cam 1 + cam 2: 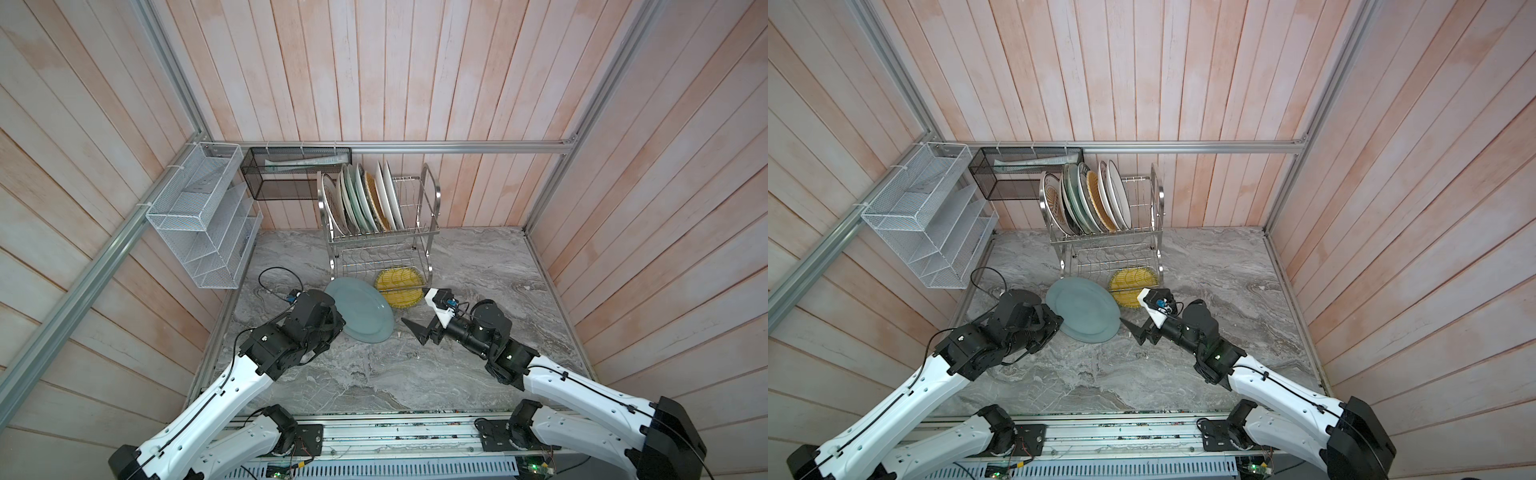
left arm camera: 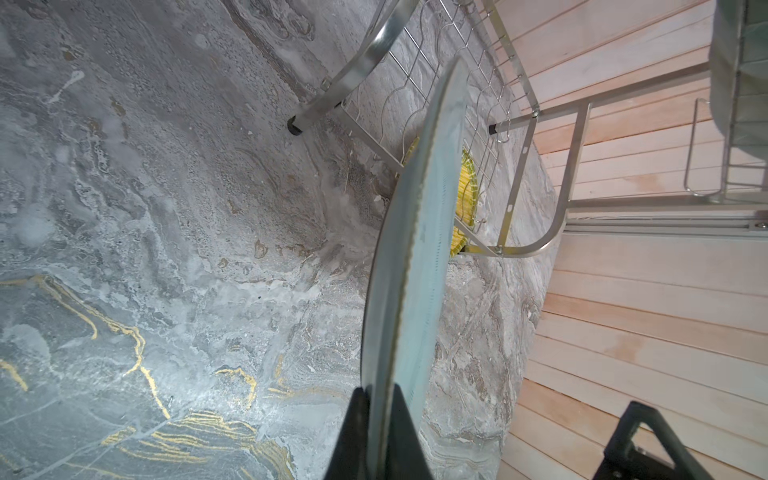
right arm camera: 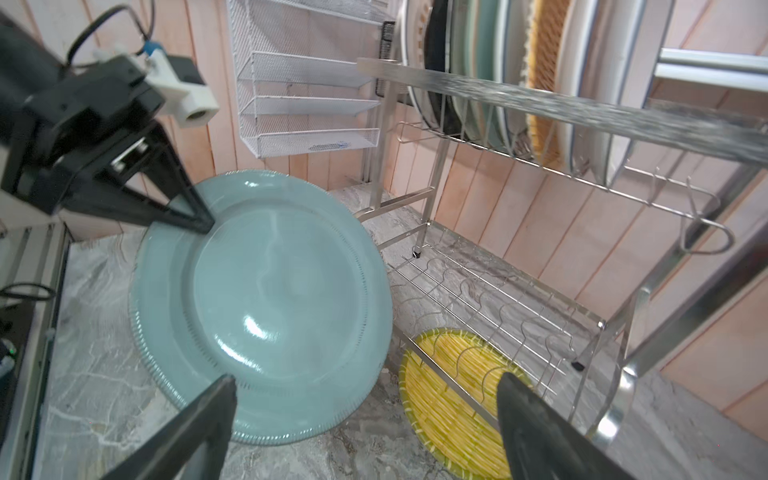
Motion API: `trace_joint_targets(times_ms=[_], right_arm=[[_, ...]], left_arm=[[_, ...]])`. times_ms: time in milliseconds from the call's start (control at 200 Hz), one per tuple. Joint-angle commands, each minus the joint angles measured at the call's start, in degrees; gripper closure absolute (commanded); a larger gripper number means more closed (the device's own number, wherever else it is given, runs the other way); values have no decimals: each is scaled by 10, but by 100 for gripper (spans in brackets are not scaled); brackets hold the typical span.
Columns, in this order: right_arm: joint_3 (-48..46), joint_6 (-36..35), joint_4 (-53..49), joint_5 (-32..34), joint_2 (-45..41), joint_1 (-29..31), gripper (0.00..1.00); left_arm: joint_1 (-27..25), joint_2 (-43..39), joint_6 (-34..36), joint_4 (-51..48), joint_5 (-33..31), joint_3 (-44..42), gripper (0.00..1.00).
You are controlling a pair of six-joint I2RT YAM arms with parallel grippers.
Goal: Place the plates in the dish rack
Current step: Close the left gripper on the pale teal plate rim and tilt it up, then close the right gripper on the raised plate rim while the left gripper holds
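A grey-blue plate [image 1: 363, 309] [image 1: 1084, 309] is tilted above the marble table in front of the dish rack [image 1: 432, 195] [image 1: 1158, 195]. My left gripper [image 2: 380, 388] is shut on its near rim, which runs edge-on [image 2: 415, 249] between the fingers. Partly under the rack's lower tier, a yellow woven plate [image 1: 397, 286] [image 3: 453, 399] lies flat. Several plates [image 1: 361, 199] stand in the upper tier. My right gripper [image 1: 411, 309] [image 3: 368, 378] is open just right of the grey-blue plate [image 3: 266, 307], holding nothing.
A white mesh organiser [image 1: 199, 220] hangs on the left wall and a black mesh basket [image 1: 291, 174] on the back rail beside the rack. The rack's lower tier of wire slots [image 1: 378, 262] holds nothing. Wooden walls and aluminium frame bars enclose the table.
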Motion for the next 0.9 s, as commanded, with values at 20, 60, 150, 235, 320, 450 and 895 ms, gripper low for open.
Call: trace_joint_targets(times_ms=[20,60,150,235,320,450,895], right_arm=[[-16,-120,18,-15,-2,22,5],[-10,-136,1,-15,2,28,6],[4,-160,-25,-9,18,41,8],[8,-179,-17,28,36,64,6],[9,-210,6,84,60,95,2],[31,-234,5,115,99,114,2],[103,-258,-14,100,191,117,39]], left_arm=[[-2,4,-21,37,-20,52,100],[-2,8,-25,37,-22,58,100],[-2,25,-30,25,-18,79,100],[-3,43,-31,22,-9,93,100],[-4,53,-29,26,-4,100,100],[-7,60,-29,36,-1,107,100],[-9,82,-39,31,7,119,100]])
